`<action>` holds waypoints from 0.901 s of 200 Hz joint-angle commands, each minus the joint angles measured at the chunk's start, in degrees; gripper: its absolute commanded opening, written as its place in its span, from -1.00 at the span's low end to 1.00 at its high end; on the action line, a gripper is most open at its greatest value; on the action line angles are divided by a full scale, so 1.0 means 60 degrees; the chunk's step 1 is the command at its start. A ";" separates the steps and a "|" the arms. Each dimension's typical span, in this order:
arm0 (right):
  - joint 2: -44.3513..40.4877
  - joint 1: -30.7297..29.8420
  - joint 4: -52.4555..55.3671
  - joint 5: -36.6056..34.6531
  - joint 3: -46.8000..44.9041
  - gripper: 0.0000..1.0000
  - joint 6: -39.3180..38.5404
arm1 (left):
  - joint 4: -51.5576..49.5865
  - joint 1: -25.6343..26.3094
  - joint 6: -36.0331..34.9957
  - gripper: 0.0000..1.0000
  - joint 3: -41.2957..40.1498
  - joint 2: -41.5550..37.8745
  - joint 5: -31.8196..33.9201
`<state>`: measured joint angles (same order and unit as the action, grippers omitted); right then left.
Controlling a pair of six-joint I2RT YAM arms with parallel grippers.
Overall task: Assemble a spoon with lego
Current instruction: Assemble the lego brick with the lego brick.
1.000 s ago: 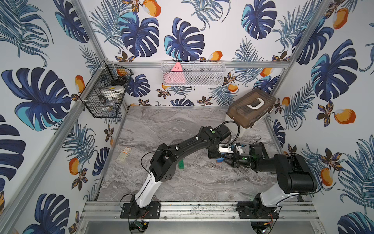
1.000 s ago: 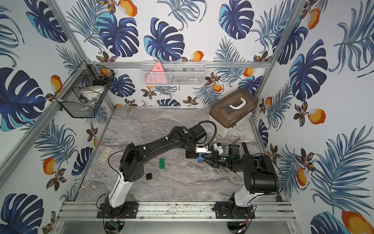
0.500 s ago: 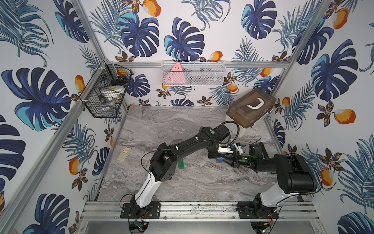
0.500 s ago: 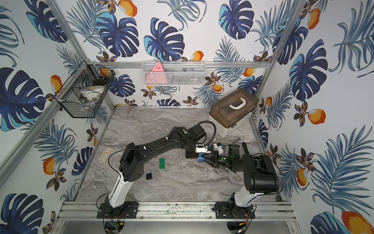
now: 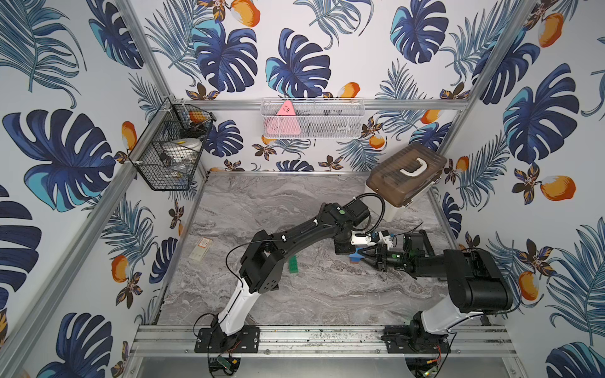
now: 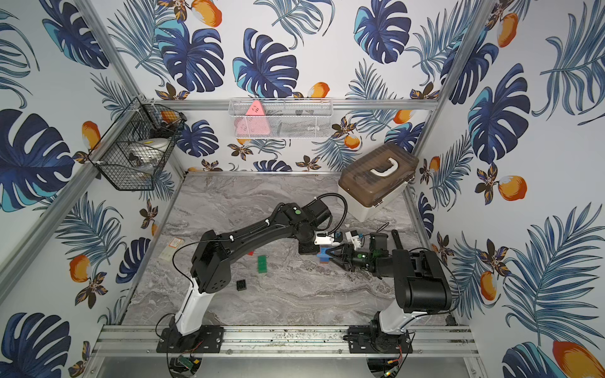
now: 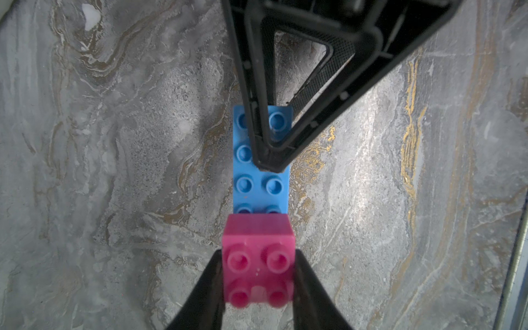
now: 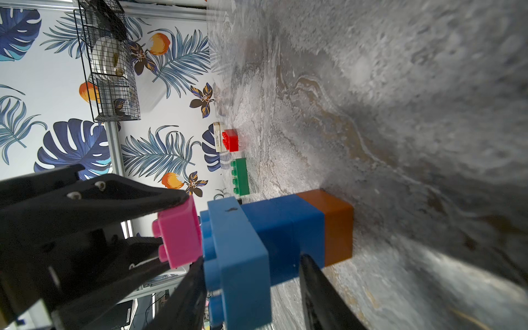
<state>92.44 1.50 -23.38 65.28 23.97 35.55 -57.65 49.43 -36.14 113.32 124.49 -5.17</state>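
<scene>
Left wrist: fingers point(image 7: 205, 291) around pink brick point(image 7: 258, 263)

The tabletop point(image 5: 294, 203) is grey marble veined with tan; the wallpaper point(image 5: 376, 81) is white with navy leaves and orange fruit. At three o'clock are a pink brick point(image 7: 258, 265), a light blue brick point(image 7: 258, 188), blue bricks point(image 8: 285, 228) and an orange brick point(image 8: 338, 228); toward nine o'clock, a green brick point(image 6: 262, 263), a red brick point(image 8: 231, 140) and a black brick point(image 6: 241, 285).
</scene>
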 commanded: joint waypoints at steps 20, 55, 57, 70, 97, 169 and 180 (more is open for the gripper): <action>0.0009 -0.0030 0.0395 -0.0363 -0.0010 0.04 0.0004 | -0.0038 -0.0034 -0.0299 -0.62 -0.0052 0.0042 -0.0280; 0.0028 -0.0044 0.0400 -0.0367 -0.0010 0.04 -0.0003 | 0.0013 -0.0064 -0.0345 -0.63 -0.0029 0.0120 -0.0239; 0.0024 -0.0044 0.0396 -0.0363 -0.0010 0.04 -0.0002 | 0.0013 -0.0064 -0.0348 -0.63 -0.0021 0.0114 -0.0238; 0.0038 -0.0037 0.0397 -0.0380 0.0004 0.04 -0.0007 | 0.0067 -0.0082 -0.0354 -0.63 -0.0022 0.0092 -0.0194; 0.0041 -0.0044 0.0402 -0.0363 0.0012 0.03 0.0004 | 0.0070 -0.0144 -0.0428 -0.63 -0.0005 0.0082 -0.0210; 0.0024 -0.0048 0.0465 -0.0405 0.0022 0.02 -0.0049 | -0.0318 -0.0149 -0.0790 -0.61 -0.0005 0.0280 -0.0471; 0.0030 -0.0044 0.0483 -0.0405 0.0033 0.02 -0.0054 | -0.0448 -0.0150 -0.0866 -0.61 0.0068 0.0356 -0.0549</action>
<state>92.49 1.28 -23.38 65.25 24.12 35.53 -56.55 48.60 -39.07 113.34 125.45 -6.92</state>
